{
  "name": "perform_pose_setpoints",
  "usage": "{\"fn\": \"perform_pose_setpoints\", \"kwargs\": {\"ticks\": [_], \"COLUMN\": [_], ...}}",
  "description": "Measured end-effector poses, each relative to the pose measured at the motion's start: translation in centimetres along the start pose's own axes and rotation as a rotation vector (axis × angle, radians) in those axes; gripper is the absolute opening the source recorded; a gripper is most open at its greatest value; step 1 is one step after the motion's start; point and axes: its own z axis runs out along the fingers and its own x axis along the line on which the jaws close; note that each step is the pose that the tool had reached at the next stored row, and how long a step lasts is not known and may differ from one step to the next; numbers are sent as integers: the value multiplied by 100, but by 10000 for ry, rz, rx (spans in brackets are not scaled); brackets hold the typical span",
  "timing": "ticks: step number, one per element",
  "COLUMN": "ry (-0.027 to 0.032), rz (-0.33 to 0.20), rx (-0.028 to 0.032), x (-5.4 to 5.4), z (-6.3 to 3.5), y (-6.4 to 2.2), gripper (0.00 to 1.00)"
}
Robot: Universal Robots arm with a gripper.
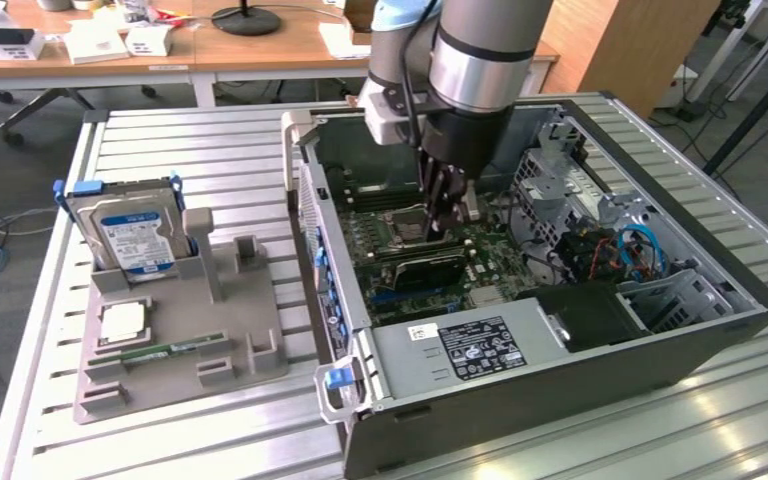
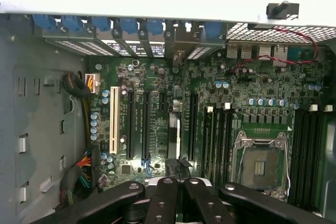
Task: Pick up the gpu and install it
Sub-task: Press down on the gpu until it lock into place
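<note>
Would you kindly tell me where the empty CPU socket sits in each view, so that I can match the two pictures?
Exterior view: the CPU socket lies mid-motherboard, just to the exterior view's left of the gripper.
Wrist view: the CPU socket sits between two banks of black memory slots, to the right of the gripper.
Shared landmark: the row of blue slot clips along the case's rear wall.
</note>
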Motion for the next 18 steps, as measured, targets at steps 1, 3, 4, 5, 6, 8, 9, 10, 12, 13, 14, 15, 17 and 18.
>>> {"fn": "perform_pose_setpoints", "kwargs": {"ticks": [1,3,4,5,6,8,9,10,12,13,14,15,17,18], "ry": [0,0,0,2,0,0,0,1,-1,0,1,0,0,0], "rz": [-1,0,1,0,0,-2,-2,-2,-1,-1,-1,-1,-1,-1], "rx": [0,0,0,-1,0,0,0,0,0,1,0,0,0,0], "x": [6,10,10,10,11,11,12,12,12,12,13,13,13,13], "z": [1,2,3,4,13,44,62,79,115,131,145,158,179,183], "y": [0,1,1,0,1,1,2,3,5,5,6,7,8,8], "gripper": [10,10,10,10,10,10,10,10,10,10,10,10,10,10]}}
